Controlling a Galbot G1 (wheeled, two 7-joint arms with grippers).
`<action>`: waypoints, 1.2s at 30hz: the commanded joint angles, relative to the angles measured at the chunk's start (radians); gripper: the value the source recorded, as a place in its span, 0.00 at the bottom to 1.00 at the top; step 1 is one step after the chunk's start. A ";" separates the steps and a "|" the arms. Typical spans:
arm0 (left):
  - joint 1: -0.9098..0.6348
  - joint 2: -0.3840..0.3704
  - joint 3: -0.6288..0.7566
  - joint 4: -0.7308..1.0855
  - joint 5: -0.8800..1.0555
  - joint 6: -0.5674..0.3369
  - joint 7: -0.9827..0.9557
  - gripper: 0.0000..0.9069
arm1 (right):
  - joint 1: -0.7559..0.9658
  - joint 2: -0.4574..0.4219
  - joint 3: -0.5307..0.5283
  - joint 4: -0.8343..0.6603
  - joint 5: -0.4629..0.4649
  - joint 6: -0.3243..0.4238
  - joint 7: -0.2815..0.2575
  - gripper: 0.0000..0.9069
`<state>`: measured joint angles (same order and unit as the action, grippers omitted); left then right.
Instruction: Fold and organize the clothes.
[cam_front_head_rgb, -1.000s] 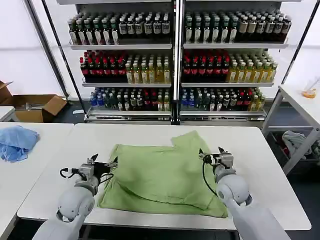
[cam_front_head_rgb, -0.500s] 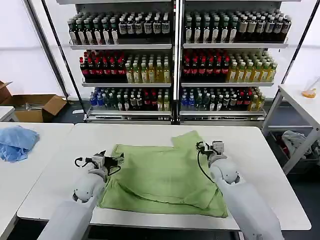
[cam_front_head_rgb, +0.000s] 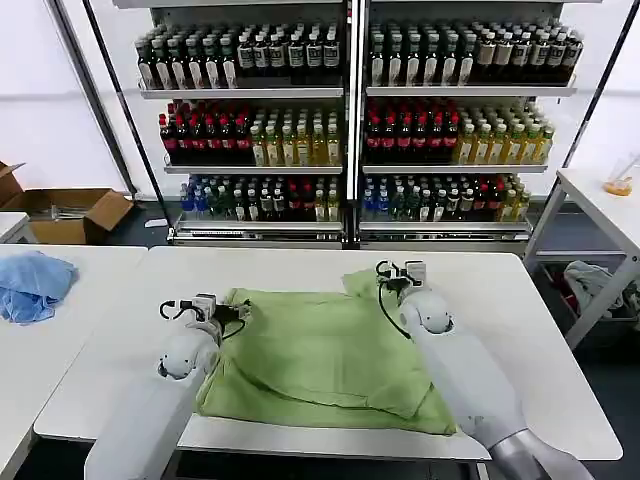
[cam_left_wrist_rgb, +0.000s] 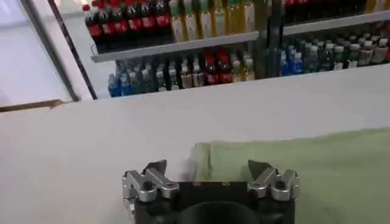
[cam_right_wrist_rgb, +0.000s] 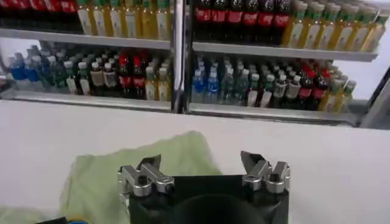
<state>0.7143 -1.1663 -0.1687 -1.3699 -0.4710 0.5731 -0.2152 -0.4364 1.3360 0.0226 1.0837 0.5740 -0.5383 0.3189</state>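
white table (cam_front_head_rgb: 520, 330); T-shirt (cam_front_head_rgb: 330, 350) flat | both grippers (cam_left_wrist_rgb: 207, 167) (cam_right_wrist_rgb: 204, 161) wide | bottle shelves (cam_front_head_rgb: 350, 120) behind

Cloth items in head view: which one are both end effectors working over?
The light green T-shirt, spread flat on the centre table between the left end effector and right end effector. The blue cloth lies bunched on the left table, the grey garment beyond the right.

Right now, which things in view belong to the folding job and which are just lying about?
Part of the job:
- green T-shirt, spread on the white table
- left pincer, open at its far-left corner
- right pincer, open at the raised far-right sleeve

Just lying about:
- light blue cloth on the side table
- cardboard box
- bottle shelves
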 joint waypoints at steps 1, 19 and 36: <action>-0.057 -0.001 0.023 0.092 -0.019 -0.006 0.004 0.33 | 0.046 0.068 0.006 -0.139 -0.005 -0.002 -0.020 0.88; -0.032 0.022 0.045 0.083 -0.060 -0.029 0.034 0.03 | 0.018 0.073 0.020 -0.126 0.016 -0.001 -0.029 0.00; 0.077 0.074 -0.048 -0.149 -0.144 -0.041 0.030 0.03 | -0.095 -0.021 0.011 0.223 0.022 0.046 -0.010 0.00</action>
<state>0.7296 -1.1193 -0.1609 -1.3729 -0.5670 0.5364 -0.1836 -0.4869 1.3526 0.0299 1.1142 0.5978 -0.5060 0.3030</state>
